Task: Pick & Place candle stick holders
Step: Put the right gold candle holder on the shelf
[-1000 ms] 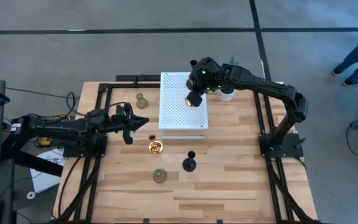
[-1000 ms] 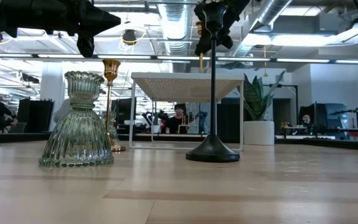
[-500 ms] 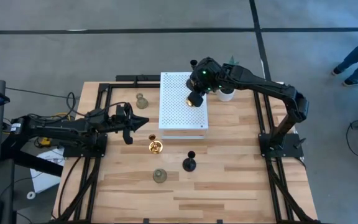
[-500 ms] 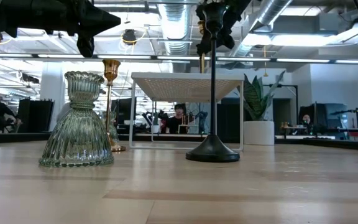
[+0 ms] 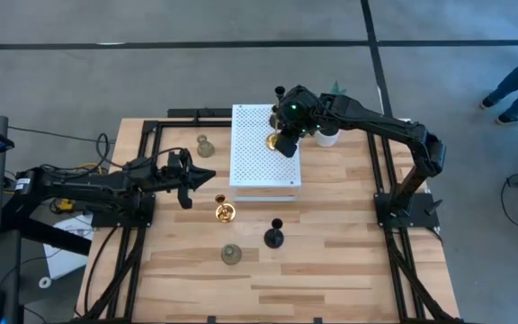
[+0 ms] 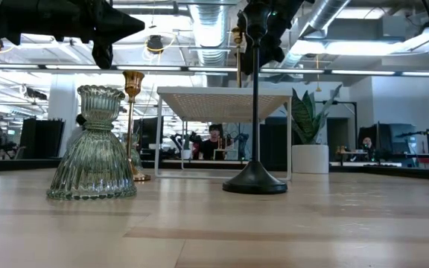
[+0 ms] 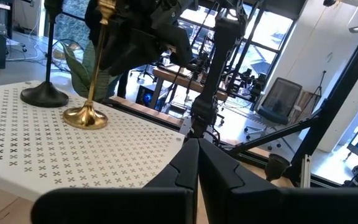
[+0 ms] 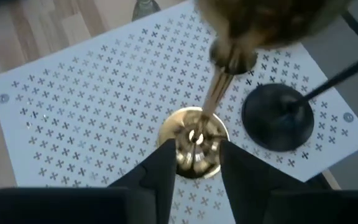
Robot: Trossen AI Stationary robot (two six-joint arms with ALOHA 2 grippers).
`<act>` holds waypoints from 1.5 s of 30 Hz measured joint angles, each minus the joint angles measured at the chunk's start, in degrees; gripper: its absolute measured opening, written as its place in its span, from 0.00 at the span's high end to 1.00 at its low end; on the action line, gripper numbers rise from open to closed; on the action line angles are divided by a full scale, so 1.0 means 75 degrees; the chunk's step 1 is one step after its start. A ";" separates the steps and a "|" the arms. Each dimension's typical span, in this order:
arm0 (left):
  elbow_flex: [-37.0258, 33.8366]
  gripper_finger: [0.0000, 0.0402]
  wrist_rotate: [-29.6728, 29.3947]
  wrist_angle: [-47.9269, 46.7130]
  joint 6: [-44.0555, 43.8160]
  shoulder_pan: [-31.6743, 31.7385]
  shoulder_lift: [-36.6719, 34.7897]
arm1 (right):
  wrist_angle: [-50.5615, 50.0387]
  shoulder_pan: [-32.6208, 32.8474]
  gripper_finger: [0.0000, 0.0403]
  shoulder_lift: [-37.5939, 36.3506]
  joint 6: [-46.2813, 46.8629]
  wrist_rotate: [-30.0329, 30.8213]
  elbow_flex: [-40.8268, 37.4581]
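Note:
A white perforated platform [image 5: 265, 153] stands mid-table. On it stand a black holder [image 5: 281, 91] at the far right corner and a gold holder [image 5: 272, 141], base down. My right gripper [image 5: 286, 135] is open, pointing down, just beside the gold holder's cup [image 8: 260, 18]. The holder's base [image 8: 194, 140] shows beyond the fingertips. On the table stand a grey-green holder [image 5: 204, 146], a gold one [image 5: 225, 212], a black one [image 5: 274, 237] and another grey-green one [image 5: 231, 255]. My left gripper [image 5: 203, 176] hovers shut and empty left of the platform. My right gripper stands open close beside the gold holder's cup [image 7: 106, 7], coming from above. I cannot tell whether a finger touches it. The holder stands with its round base [image 7: 86, 116] on the platform.
A green plant in a white pot [image 5: 328, 135] stands right of the platform, under the right arm. Black frame rails run along the table's left and right sides. A person's leg [image 5: 515, 81] shows beyond the table at the far right.
My right gripper has barely moved and is opening at the gold holder. The holder's base and cup now show beside it. The holder stays standing on the platform.

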 joint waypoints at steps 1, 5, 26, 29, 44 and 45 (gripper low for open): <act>0.0001 0.98 0.0000 -0.0009 0.0000 0.0000 0.0000 | -0.0061 0.0000 0.69 -0.0007 0.0002 -0.0002 0.0011; -0.0001 0.98 0.0003 -0.0025 0.0000 0.0000 0.0000 | -0.0196 0.0043 0.62 -0.0018 -0.0013 0.0003 0.0027; -0.0001 0.98 0.0003 -0.0028 -0.0015 0.0000 0.0000 | -0.0528 0.0134 0.56 -0.0023 -0.0420 -0.0001 0.1316; -0.0001 0.98 0.0003 -0.0029 -0.0016 -0.0001 0.0000 | -0.0683 0.0138 0.54 -0.0026 -0.0481 -0.0002 0.1453; -0.0001 0.98 0.0000 -0.0132 0.0002 0.0000 -0.0002 | -0.1931 0.0205 0.76 -0.1166 -0.0679 -0.0002 0.0717; -0.0001 0.98 0.0000 -0.0139 0.0003 0.0000 -0.0003 | -0.1757 0.0211 0.77 -0.1426 -0.0678 -0.0005 0.0480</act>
